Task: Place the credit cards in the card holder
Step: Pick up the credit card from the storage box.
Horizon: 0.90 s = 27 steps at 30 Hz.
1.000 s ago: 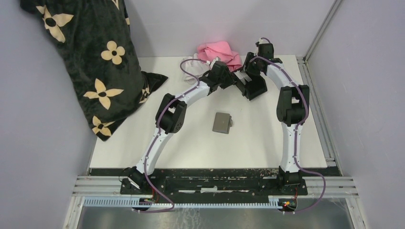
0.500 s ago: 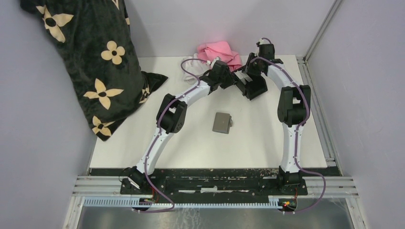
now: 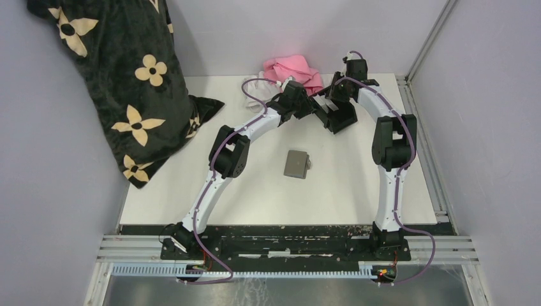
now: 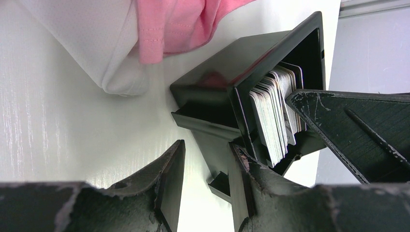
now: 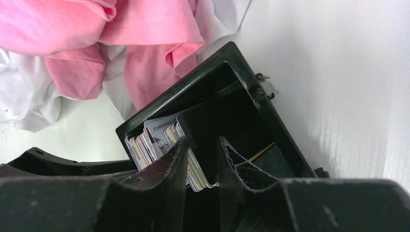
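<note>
Where both arms meet at the far middle of the table (image 3: pixel 344 185), the holder (image 3: pixel 340 116) sits just beside a pink cloth (image 3: pixel 290 69). Cards (image 4: pixel 273 111) stand on edge inside it, packed as two stacks side by side against one wall; the rest of the interior is too dark to read.

The left gripper (image 4: pixel 208 145) has its jaws apart, astride a low outer wall of the holder. One finger lies against that wall and a strip of table shows beside the other, so whether it is clamped cannot be told.

The right gripper (image 5: pixel 203 140) points down into the holder. Its jaws stand a little apart with a dark gap between them, and the edge of one stack lies against one finger.

A white cloth (image 4: pixel 87 43) lies under the pink one, near the holder's corner. A grey wallet (image 3: pixel 296 164) lies flat nearer the arm bases, well apart from the holder. A black flowered blanket (image 3: pixel 121 83) fills the far left corner.
</note>
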{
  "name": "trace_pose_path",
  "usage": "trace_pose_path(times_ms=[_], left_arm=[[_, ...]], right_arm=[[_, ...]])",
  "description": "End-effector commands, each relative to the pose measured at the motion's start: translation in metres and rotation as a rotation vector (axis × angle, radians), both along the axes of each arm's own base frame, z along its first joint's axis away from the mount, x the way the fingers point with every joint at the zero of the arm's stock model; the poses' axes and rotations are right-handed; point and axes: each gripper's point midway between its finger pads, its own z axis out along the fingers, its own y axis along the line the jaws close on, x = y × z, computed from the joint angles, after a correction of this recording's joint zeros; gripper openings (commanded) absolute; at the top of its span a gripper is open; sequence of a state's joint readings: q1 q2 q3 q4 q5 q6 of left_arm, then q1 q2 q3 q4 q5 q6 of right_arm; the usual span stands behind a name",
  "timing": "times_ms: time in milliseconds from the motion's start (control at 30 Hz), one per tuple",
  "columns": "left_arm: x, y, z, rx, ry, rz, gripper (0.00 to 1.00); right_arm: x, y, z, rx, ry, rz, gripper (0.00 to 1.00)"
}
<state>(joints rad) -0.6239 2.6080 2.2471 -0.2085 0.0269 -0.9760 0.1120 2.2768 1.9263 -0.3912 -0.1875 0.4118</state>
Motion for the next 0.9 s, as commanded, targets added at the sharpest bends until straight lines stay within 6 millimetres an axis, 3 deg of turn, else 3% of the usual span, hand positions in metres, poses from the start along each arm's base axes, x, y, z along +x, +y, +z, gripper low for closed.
trace_pose_path(times_ms=[0,567,867], left_arm=[[0.008,-0.008,0.022,-0.041,-0.048,-0.001,0.44],[0.008,-0.007,0.024,-0.04,-0.05,0.003,0.44],[0.008,-0.008,0.025,-0.045,-0.047,-0.001,0.44]], right_arm=[[-0.01,0.009,0.029,-0.012,-0.034,0.031,0.32],[-0.012,0.012,0.044,-0.018,-0.063,0.034,0.29],[-0.015,0.002,0.049,-0.091,-0.069,0.014,0.26]])
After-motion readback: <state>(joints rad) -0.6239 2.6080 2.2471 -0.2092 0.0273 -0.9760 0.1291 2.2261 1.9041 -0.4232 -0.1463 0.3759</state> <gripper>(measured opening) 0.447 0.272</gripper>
